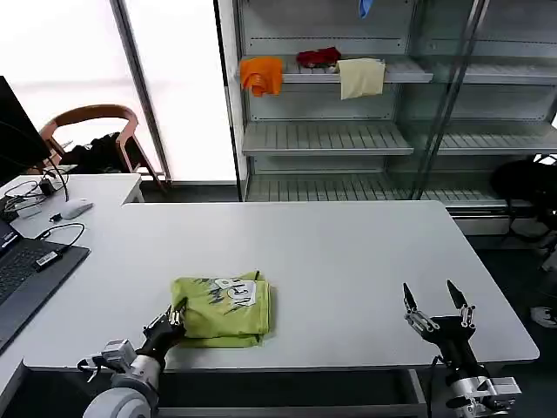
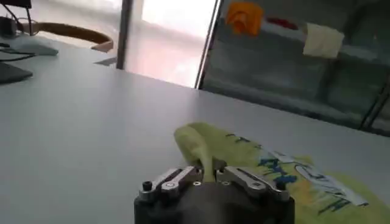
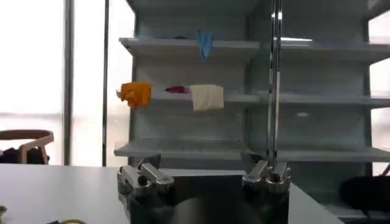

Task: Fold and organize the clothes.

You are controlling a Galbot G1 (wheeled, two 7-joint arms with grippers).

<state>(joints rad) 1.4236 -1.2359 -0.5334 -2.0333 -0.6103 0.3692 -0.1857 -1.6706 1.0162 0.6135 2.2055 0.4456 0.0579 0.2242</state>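
Observation:
The clothes are one lime yellow-green T-shirt (image 1: 224, 308), folded into a small square with its grey-white print facing up, lying near the table's front edge. My left gripper (image 1: 174, 320) is at the shirt's front left corner, shut on a raised pinch of its fabric (image 2: 201, 159). The print (image 2: 304, 176) runs away from the jaws in the left wrist view. My right gripper (image 1: 435, 306) hovers open at the front right of the table, well apart from the shirt, its fingers (image 3: 146, 176) spread with nothing between them.
The white table (image 1: 348, 252) has free room behind and right of the shirt. A laptop (image 1: 26, 270), cables and a mouse (image 1: 74, 207) occupy the left side. Behind stand shelves with an orange cloth (image 1: 262, 75), a red cloth (image 1: 318, 57) and a cream cloth (image 1: 361, 77). A chair (image 1: 91, 131) stands back left.

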